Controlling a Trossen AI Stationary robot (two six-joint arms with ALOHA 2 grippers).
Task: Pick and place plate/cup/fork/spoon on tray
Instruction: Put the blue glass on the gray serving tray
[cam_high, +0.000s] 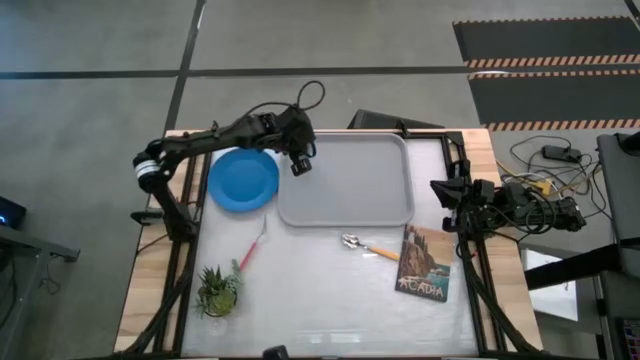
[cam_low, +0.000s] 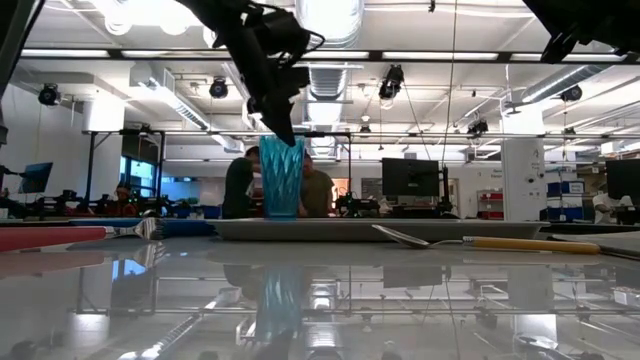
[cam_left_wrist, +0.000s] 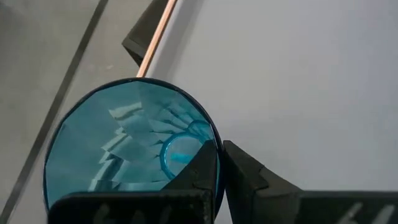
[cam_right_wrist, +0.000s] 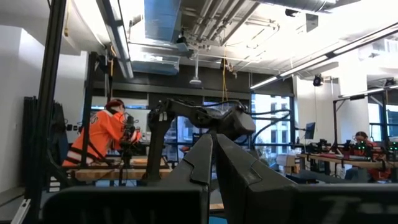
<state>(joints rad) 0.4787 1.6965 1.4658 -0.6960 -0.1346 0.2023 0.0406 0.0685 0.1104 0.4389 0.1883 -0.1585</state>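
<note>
from above, my left gripper (cam_high: 300, 160) covers the cup beneath it, so the tumbler cannot be made out there. in my left wrist view the cup (cam_left_wrist: 134, 149) is cut off by the picture's edge on the near side, and my own fingers (cam_left_wrist: 208, 177) hide part of its rim. level with the table, the plate (cam_low: 190, 227) off beside that gripper is only a thin blue sliver, and the fork (cam_low: 60, 236) is blurred. my right gripper (cam_right_wrist: 214, 168) blocks what lies straight ahead.
</note>
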